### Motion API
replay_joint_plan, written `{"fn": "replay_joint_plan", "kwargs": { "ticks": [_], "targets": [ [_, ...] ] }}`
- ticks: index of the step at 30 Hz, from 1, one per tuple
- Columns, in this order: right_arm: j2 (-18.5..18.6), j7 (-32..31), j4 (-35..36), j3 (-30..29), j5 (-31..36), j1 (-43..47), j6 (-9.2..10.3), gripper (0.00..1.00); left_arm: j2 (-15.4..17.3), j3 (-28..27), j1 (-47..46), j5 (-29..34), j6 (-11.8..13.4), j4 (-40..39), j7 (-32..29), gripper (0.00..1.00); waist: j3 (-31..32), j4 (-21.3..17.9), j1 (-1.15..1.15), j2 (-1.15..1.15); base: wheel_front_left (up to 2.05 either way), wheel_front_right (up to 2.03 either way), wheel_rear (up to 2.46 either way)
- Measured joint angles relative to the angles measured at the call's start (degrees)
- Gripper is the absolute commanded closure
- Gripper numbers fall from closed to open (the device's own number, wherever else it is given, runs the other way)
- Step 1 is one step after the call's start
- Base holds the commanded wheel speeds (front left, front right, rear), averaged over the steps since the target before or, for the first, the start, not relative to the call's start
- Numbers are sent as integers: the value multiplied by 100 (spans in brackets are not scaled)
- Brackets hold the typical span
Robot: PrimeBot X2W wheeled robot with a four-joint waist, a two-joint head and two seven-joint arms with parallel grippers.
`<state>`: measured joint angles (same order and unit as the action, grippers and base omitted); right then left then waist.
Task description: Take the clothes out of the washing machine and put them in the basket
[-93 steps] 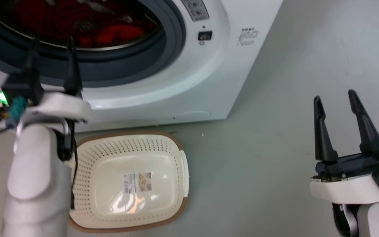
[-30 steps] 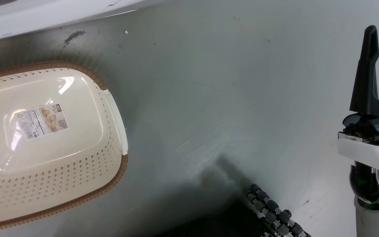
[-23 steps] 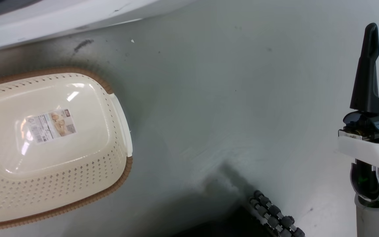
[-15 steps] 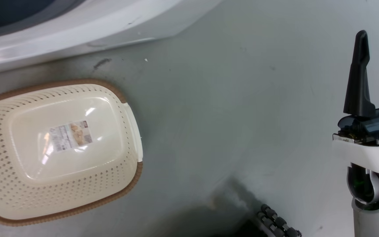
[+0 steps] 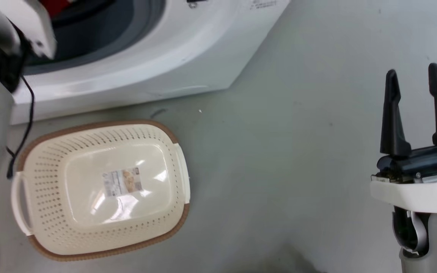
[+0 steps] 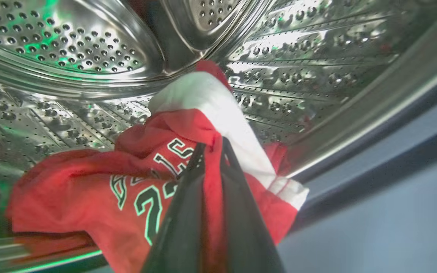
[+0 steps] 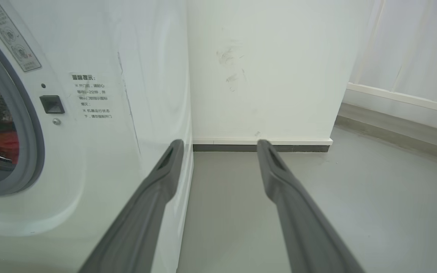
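Left gripper (image 6: pixel 211 146) jaws pinch a fold of the red jersey (image 6: pixel 89 182) low in the washing machine (image 5: pixel 146 64) drum, near its rim; the basket (image 5: pixel 47 178) sits below on grey floor (image 5: pixel 279 159), right gripper (image 5: pixel 413 69) jaws spread apart

Basket (image 5: pixel 51 178) on the floor (image 5: pixel 279 151), just in front of the washer (image 5: pixel 157 57) and below its porthole. Clothes (image 6: pixel 89 182) lie low in the drum (image 6: pixel 70 45), near the opening — the left gripper (image 6: pixel 212 146) is inside with a fold pinched between its fingers. Right gripper (image 5: pixel 413 69) over the floor, well right of the basket — a wall (image 7: pixel 260 76) behind the washer's right side.
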<state>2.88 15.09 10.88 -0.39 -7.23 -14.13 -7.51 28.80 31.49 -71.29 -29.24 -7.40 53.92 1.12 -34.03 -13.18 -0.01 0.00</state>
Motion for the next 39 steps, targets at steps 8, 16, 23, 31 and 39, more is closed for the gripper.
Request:
{"fn": "replay_joint_plan", "kwargs": {
  "ticks": [8, 16, 23, 31, 39],
  "targets": [
    [0, 0, -172, -2, 244, 465, 0, 0, -110, 177, 1321, -237, 0, -399, 782, 100, 829, 293, -1, 0, 0, 0, 0],
    [0, 0, -314, -3, 387, 929, 0, 0, -112, 250, 2491, -408, 59, -1076, 1120, 100, 1652, 602, -1, 0, 0, 0, 0],
    [0, 1, -387, 13, 499, 1298, 0, 0, -94, 405, 3511, -490, 265, -1864, 1074, 100, 2296, 862, -1, 0, 0, 0, 0],
    [1, 0, -480, 4, 522, 1649, 0, 0, -22, 672, 4619, -579, 546, -2854, 849, 100, 2871, 1102, -1, 0, 0, 0, 0],
    [1, 0, -523, 27, 509, 1714, 0, 0, -12, 954, 5267, -628, 671, -3449, 594, 100, 3042, 1196, -1, 0, 0, 0, 0]
  ]
}}
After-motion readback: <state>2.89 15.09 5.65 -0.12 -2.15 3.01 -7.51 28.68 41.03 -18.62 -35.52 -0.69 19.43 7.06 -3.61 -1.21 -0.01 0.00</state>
